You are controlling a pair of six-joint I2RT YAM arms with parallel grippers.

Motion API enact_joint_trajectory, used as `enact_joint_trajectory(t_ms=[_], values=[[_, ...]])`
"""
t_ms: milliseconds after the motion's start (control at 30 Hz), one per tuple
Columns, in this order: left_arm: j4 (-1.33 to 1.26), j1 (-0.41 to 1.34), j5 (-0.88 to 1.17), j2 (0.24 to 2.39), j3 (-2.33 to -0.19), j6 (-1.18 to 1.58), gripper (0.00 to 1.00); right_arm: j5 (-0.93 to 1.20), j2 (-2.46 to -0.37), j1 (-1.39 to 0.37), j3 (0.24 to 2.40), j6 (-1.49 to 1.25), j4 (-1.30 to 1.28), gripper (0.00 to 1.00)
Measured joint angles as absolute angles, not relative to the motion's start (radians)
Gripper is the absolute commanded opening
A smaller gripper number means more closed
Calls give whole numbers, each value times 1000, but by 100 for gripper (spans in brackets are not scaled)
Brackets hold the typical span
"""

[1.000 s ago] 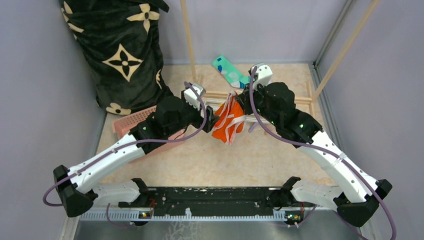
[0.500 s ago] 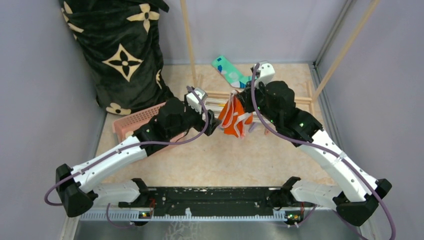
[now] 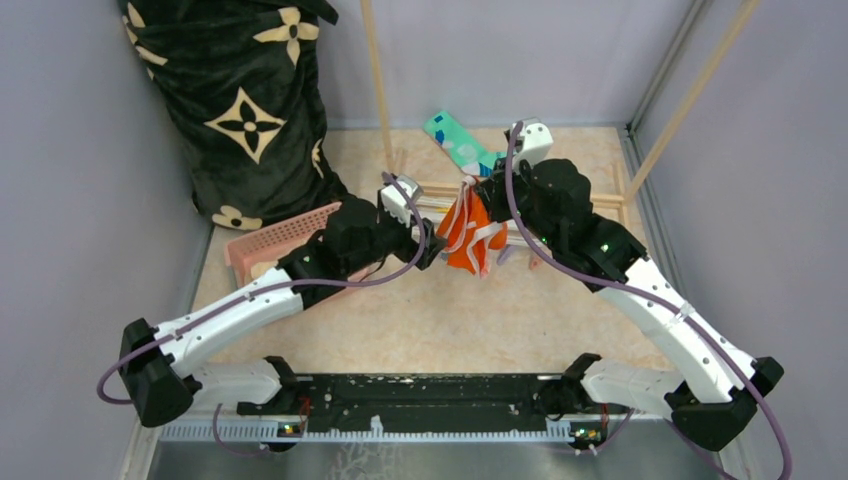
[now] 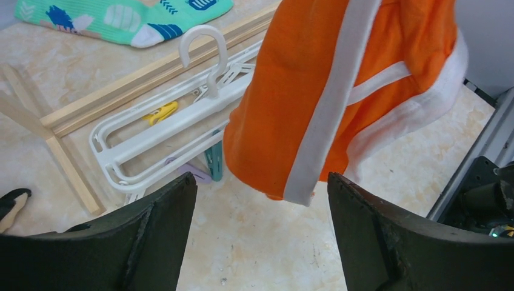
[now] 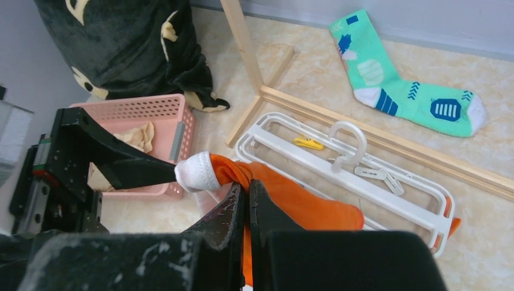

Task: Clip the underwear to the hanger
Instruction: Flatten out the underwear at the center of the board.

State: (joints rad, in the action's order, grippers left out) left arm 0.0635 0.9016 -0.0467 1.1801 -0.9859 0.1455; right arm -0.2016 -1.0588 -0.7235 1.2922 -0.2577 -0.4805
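One orange underwear (image 4: 285, 115), white-piped, hangs bunched from right tool (image 5: 245, 195).

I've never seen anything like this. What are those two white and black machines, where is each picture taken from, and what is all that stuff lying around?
Those are two robot arms bolted side by side. The wide picture looks down from above and behind them. The other two come from a small camera on each wrist, so each arm's own fingers show at the bottom. The right fingers are pinched shut on orange underwear, holding it up in the air. The left fingers stand wide open beside it, holding nothing. On the marbled surface lie a white plastic hanger with small pegs, a green sock, a pink basket and a wooden rack. A black flowered bundle stands at the back left.
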Motion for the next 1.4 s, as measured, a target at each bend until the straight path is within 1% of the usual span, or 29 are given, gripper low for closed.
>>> enact_joint_trajectory(t_ms=[267, 367, 467, 567, 600, 800, 833, 867, 933, 967, 1000, 1033, 1167, 1200, 1300, 1400], values=[[44, 904, -93, 1267, -986, 136, 81, -195, -1059, -723, 1293, -267, -480, 0], [44, 908, -105, 1276, -986, 136, 78, -196, -1059, -723, 1293, -272, -480, 0], [33, 910, -126, 1275, -986, 136, 70, -196, -1059, -723, 1293, -273, -480, 0], [27, 910, -157, 1275, -982, 134, 60, -196, -1059, -723, 1293, -274, -480, 0], [27, 910, -168, 1276, -982, 134, 58, -196, -1059, -723, 1293, -274, -480, 0], [43, 910, -233, 1285, -982, 133, 59, -213, -1058, -723, 1293, -273, -481, 0], [51, 910, -244, 1286, -982, 133, 56, -219, -1057, -723, 1293, -273, -481, 0], [61, 910, -263, 1286, -982, 133, 50, -225, -1056, -723, 1293, -272, -482, 0], [72, 911, -286, 1286, -982, 133, 38, -234, -1053, -723, 1293, -271, -484, 0], [81, 911, -302, 1286, -982, 133, 30, -237, -1051, -723, 1293, -270, -485, 0], [90, 912, -316, 1285, -982, 131, 26, -238, -1048, -723, 1293, -269, -487, 0], [96, 912, -326, 1284, -982, 129, 19, -238, -1046, -723, 1293, -268, -489, 0], [109, 914, -370, 1270, -982, 106, 3, -226, -1031, -723, 1290, -263, -496, 0], [113, 914, -381, 1266, -985, 99, 0, -219, -1026, -723, 1290, -262, -500, 0], [144, 914, -412, 1260, -1015, 78, 0, -206, -1008, -724, 1290, -262, -507, 0], [205, 914, -446, 1259, -1103, 48, 0, -202, -992, -723, 1290, -257, -523, 0]])
